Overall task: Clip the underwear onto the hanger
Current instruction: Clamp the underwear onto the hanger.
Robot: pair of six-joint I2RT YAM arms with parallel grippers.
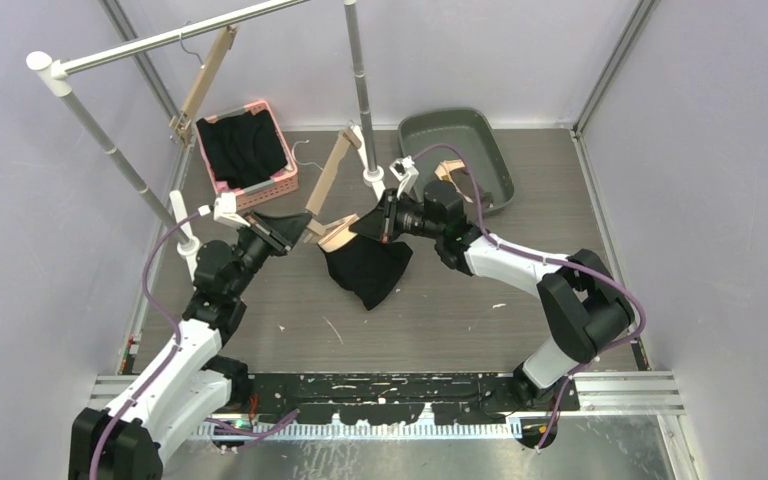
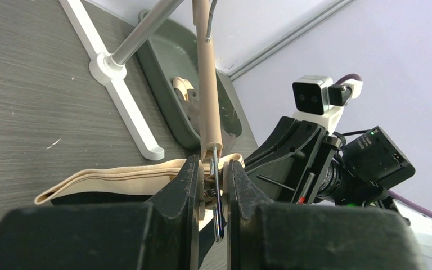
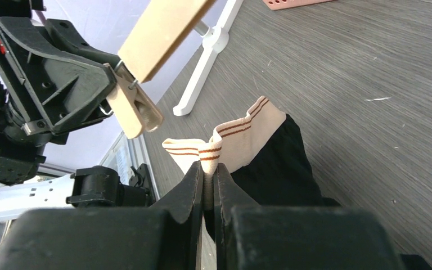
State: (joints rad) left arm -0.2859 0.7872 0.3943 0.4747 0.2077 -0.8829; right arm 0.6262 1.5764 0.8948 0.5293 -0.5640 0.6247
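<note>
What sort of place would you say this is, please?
Probably a robotics lab cell staged for laundry work: a white clothes rail, a pink basket of dark garments, and a left arm and right arm bolted at the table edge, holding a hanger and underwear.

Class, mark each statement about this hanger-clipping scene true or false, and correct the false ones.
1. The right gripper pinches the waistband of the underwear. True.
2. The left gripper is open and empty. False: it is shut on the clip of the hanger.
3. The pink basket holds dark clothing. True.
4. In the top view, the grey bin sits left of the pink basket. False: it sits to the right.
5. The underwear is white all over. False: it is black with a beige waistband.
</note>
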